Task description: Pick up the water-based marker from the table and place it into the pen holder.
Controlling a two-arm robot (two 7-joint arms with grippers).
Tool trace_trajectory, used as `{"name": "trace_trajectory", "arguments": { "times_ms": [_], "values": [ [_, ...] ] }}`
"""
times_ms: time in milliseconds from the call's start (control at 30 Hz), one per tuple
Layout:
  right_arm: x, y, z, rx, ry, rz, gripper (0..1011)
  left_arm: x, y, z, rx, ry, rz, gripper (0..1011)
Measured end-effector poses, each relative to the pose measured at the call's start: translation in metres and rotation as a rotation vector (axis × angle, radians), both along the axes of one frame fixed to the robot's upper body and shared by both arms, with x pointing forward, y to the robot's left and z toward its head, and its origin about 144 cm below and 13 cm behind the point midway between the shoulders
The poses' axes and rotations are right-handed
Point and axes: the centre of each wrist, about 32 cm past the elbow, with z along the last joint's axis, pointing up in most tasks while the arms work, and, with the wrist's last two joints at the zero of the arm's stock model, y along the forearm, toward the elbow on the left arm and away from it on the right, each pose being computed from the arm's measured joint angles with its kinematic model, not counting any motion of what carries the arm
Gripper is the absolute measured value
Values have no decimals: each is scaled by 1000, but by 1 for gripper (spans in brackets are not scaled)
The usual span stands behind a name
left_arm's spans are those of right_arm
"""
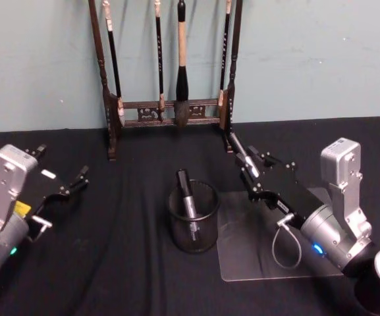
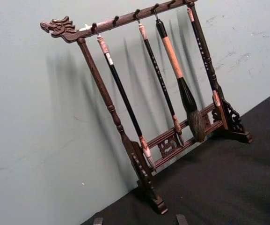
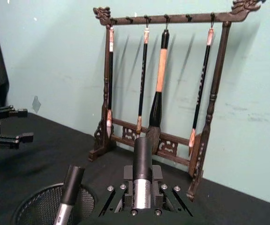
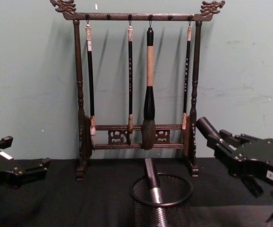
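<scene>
Right wrist view first: my right fingers [image 3: 159,180] are clenched on the water-based marker [image 3: 142,157]. They grip its silvery barrel, and the black cap end pokes out ahead of the tips. It's off the bench [image 1: 130,263], carried level in the air.

I judge it a light, stiff plastic stick, but smooth and round, so it could swivel or creep in a two-sided pinch. Mid-barrel is the sensible hold. It'll have to tip nose-down before it goes in.

Out from the grip, the pen holder [image 3: 34,206] stands low on my left-arm side and a touch back toward my body. It sits between my two sets of fingers. A second marker [image 3: 68,194] leans inside it against the rim, so there's less free mouth to aim for. That mesh cup looks light, and a knock on the rim might slide or topple it.

Directly below my right fingers lies a clear sheet [image 1: 242,257] on the black cloth covering the bench. Well across the cup, my left fingers [image 1: 71,186] are spread apart, grasping nothing and hovering idle.

Beyond my fingertips a wooden brush rack [image 4: 136,137] stands against the pale green wall [image 4: 245,71], with brushes hanging from it. It's near enough ahead to watch when swinging that cap end.
</scene>
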Motion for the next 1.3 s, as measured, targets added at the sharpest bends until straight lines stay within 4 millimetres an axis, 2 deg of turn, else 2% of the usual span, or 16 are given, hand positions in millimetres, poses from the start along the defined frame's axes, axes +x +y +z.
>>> {"name": "trace_trajectory", "arguments": {
  "times_ms": [667,1300],
  "values": [
    [11,10,4,8,-80,56,238,0,0,0,0,0,0,1009],
    [31,24,0,14,-139,134,237,0,0,0,0,0,0,1009]
  ]
}}
